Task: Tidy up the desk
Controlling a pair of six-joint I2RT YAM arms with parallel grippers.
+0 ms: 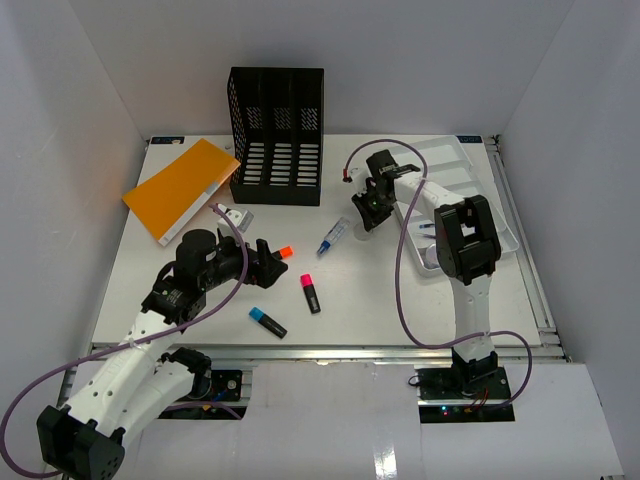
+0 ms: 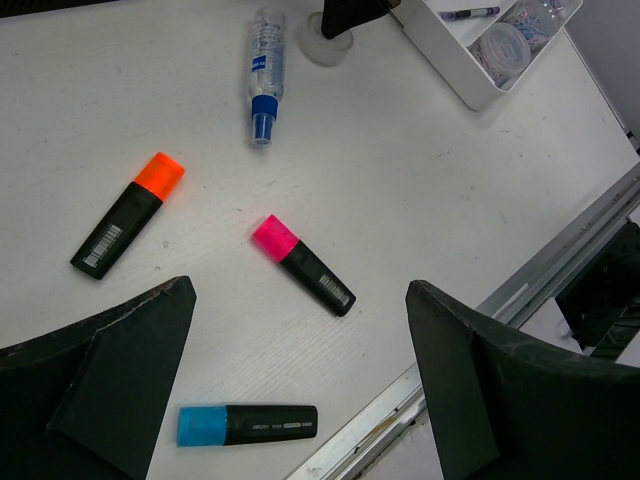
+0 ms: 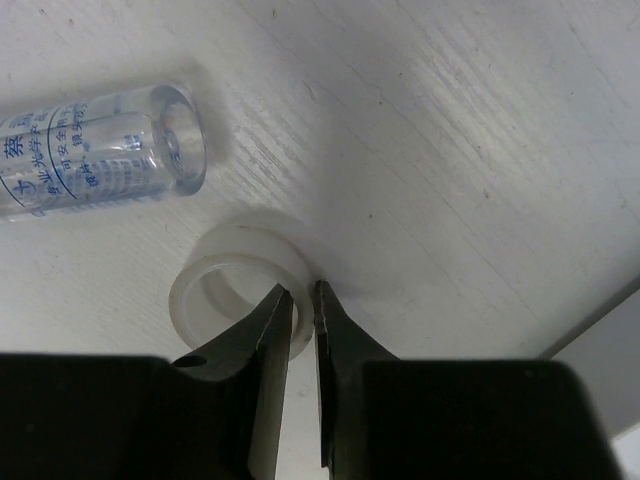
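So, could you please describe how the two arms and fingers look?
The left arm and right arm are both white links with black joints. A purple cable loops along each. The left fingers are broad black wedges; the right fingers taper to thin tips.

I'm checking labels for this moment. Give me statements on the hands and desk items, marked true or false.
1. The right hand pinches the white ring's wall. True.
2. The left hand grips the pink highlighter. False: it is open; the highlighter lies free on the desk.
3. Three highlighters lie on the desk. True: an orange highlighter, a blue highlighter and the pink.
4. The clear bottle lies in the tray. False: it lies on the desk, outside the tray.
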